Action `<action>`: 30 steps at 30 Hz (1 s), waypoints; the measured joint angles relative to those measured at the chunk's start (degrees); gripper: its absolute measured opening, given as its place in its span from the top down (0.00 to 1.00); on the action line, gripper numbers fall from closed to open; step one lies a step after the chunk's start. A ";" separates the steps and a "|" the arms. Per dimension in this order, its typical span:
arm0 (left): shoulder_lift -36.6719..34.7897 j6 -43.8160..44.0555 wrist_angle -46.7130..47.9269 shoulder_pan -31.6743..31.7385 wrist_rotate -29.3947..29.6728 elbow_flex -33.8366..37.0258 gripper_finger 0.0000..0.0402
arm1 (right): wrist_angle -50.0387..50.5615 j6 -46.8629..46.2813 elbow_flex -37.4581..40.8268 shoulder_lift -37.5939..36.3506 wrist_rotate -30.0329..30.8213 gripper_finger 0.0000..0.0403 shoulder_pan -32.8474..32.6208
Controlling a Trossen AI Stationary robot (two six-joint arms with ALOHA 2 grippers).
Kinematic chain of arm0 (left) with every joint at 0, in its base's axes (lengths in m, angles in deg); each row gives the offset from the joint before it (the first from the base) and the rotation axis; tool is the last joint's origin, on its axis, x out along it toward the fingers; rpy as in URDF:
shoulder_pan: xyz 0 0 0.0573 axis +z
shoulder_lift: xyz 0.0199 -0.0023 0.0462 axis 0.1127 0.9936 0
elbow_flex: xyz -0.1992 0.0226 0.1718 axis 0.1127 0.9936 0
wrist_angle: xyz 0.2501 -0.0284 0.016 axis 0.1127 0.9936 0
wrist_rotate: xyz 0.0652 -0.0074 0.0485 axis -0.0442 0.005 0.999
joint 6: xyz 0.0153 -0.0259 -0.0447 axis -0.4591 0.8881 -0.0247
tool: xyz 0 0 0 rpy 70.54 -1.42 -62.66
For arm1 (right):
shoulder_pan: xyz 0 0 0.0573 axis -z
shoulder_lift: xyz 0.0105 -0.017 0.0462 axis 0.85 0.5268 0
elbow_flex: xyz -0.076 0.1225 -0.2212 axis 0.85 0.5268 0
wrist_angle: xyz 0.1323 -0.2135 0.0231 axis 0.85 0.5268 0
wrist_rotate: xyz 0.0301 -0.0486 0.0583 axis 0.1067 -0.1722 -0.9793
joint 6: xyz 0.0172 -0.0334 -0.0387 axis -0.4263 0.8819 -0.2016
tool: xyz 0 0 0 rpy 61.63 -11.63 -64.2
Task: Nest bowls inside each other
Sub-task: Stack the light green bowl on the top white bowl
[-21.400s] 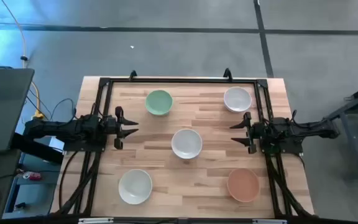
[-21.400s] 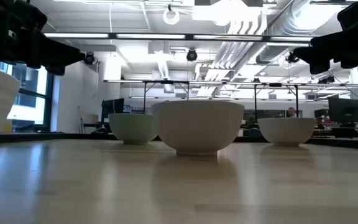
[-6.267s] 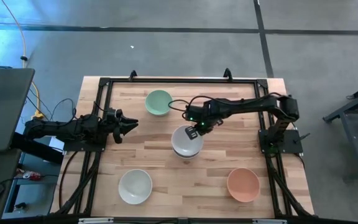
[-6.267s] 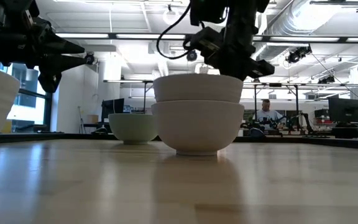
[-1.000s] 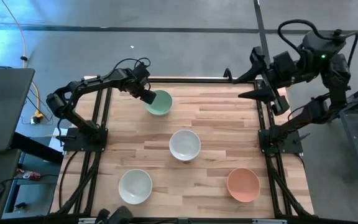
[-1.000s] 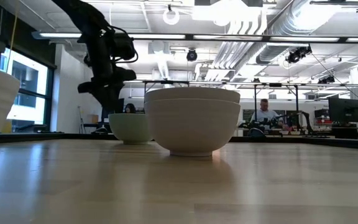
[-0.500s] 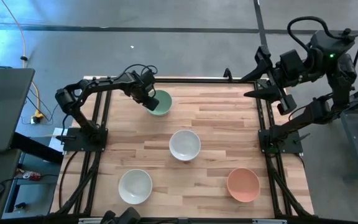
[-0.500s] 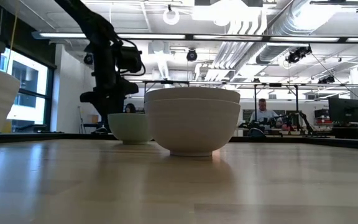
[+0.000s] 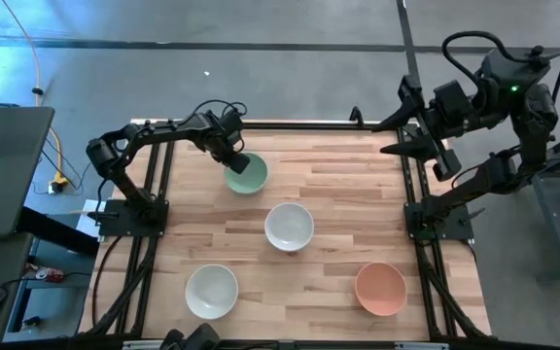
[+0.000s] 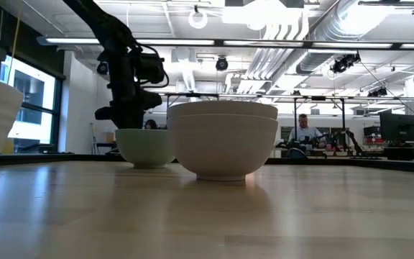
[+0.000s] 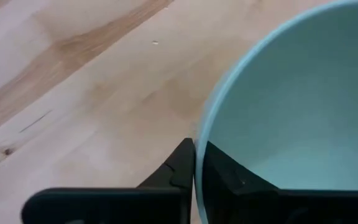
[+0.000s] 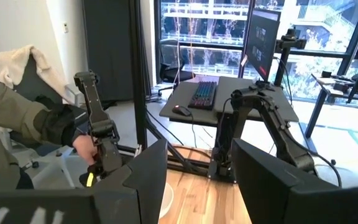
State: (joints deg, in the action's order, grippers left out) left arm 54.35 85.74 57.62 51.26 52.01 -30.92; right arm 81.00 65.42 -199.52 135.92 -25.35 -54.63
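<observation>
1. Near edge of the surface [image 9: 338, 185]: off-white bowl [image 9: 211, 291] toward the near left corner, salmon-orange bowl [image 9: 381, 289] toward the near right corner, well apart, both upright.
2. Centre of the surface: white nested pair [image 9: 289, 226], one white bowl seated inside another, inner rim clearly above the outer one in the low view [image 10: 222, 140].
3. Beyond the centre, toward the far left corner: pale green bowl [image 9: 247, 175], upright on the wood, apart from the nested pair.
4. Left claw [image 9: 233, 160] at the pale green bowl's far left rim, pinched narrow on the rim; in the left wrist view, one finger outside the wall, one inside [image 11: 196, 163].
5. Low view: left arm dropping onto the green bowl [image 10: 146, 147] from above.
6. Right claw [image 9: 405, 122] raised over the far right corner, fingers spread wide, nothing between them.
7. Right wrist view: a person's sleeve [image 12: 27, 118] in the room beyond the surface.
</observation>
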 joint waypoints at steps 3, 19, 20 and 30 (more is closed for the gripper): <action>0.00 0.00 0.05 0.00 -0.49 0.00 0.99 | 0.41 0.10 0.02 0.02 0.02 0.57 0.00; -0.15 -5.53 15.12 -1.75 -4.19 -15.96 1.00 | 3.38 1.09 0.04 0.04 3.06 0.57 0.04; -0.15 -5.55 16.17 -2.04 -4.18 -17.79 1.00 | 3.51 1.09 0.04 0.04 3.06 0.57 0.04; -0.17 -2.01 21.62 -9.44 -4.23 -29.23 1.00 | 3.87 1.70 0.04 0.04 3.06 0.57 0.04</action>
State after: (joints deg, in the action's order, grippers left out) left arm 54.18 83.73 79.24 41.83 47.78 -60.15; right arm 84.87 67.11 -199.47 135.97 -22.30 -54.59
